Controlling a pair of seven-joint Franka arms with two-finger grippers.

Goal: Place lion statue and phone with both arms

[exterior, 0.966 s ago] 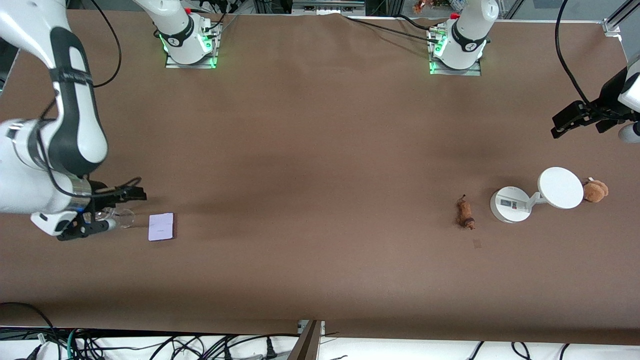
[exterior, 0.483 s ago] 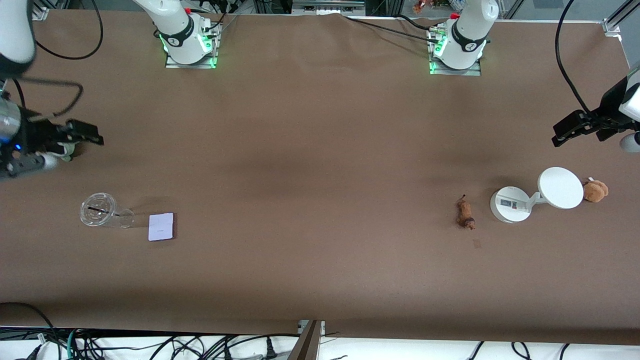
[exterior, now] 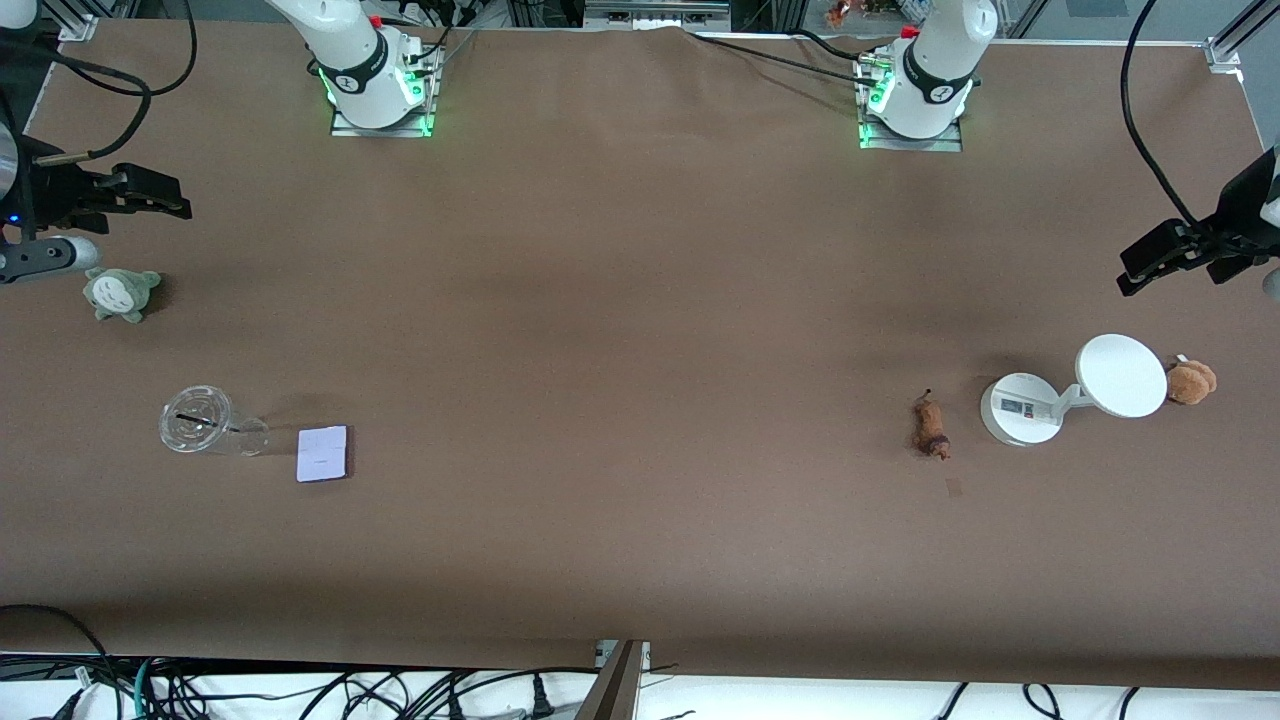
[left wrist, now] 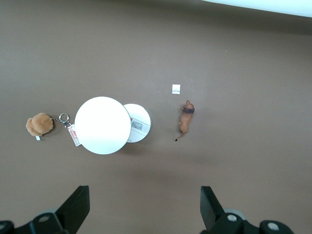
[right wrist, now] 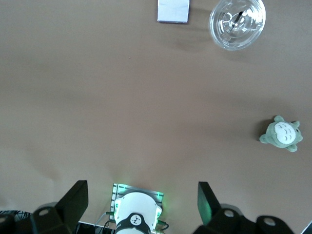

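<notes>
We see the right gripper (exterior: 150, 193) raised over the counter (exterior: 640, 300) at the right arm's end, its fingers (right wrist: 73, 202) spread wide with nothing between them. A green-grey plush toy (exterior: 120, 294) sits on the counter near it. Nearer the front camera than that toy stands a clear plastic cup (exterior: 205, 425), and just beside the cup, toward the middle of the counter, the phone (exterior: 323, 453) lies flat. In the right wrist view we find the phone (right wrist: 173, 10) and the cup (right wrist: 237, 22) side by side, well apart from the plush toy (right wrist: 281, 134).

The left gripper (exterior: 1165, 258) hangs in the air at the left arm's end of the counter, its fingers (left wrist: 75, 207) also set wide apart and holding nothing. On the counter near it stands a white stand (exterior: 1075, 392) with a round base and a disc. A brown plush toy (exterior: 1190, 381) rests just beside the disc, at the outer end. The lion statue (exterior: 932, 427) stands near the stand's base, toward the middle of the counter. In the left wrist view we see the lion statue (left wrist: 185, 117) apart from the stand (left wrist: 105, 125), with a small white tag (left wrist: 176, 88) close to it.
</notes>
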